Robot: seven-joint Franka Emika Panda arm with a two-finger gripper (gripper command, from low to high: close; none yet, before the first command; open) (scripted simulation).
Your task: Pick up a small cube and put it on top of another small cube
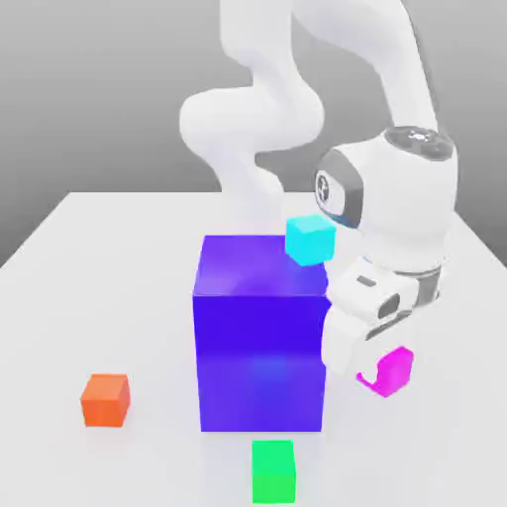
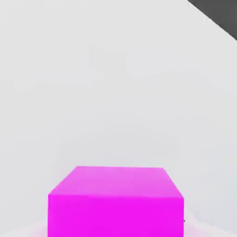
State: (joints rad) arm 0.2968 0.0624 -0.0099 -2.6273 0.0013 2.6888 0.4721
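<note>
Gripping the small magenta cube (image 1: 395,370) in the clenched hand (image 1: 381,374), just clear of the surface (image 1: 119,248) beside the big blue-violet cube (image 1: 259,337); looks light, rigid, smooth-faced and likely slippery, best pinched square across two opposite flat faces, mid-height.

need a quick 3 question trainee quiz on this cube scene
1. True or false: the claw is shut on the magenta cube.
2. What sits on top of the big blue cube? A) orange cube B) cyan cube C) green cube
3. Name the small cube nearest the exterior view's left edge.

Key:
1. True.
2. B, the cyan cube.
3. The orange cube; the green cube lies in front of the big blue cube.
</note>
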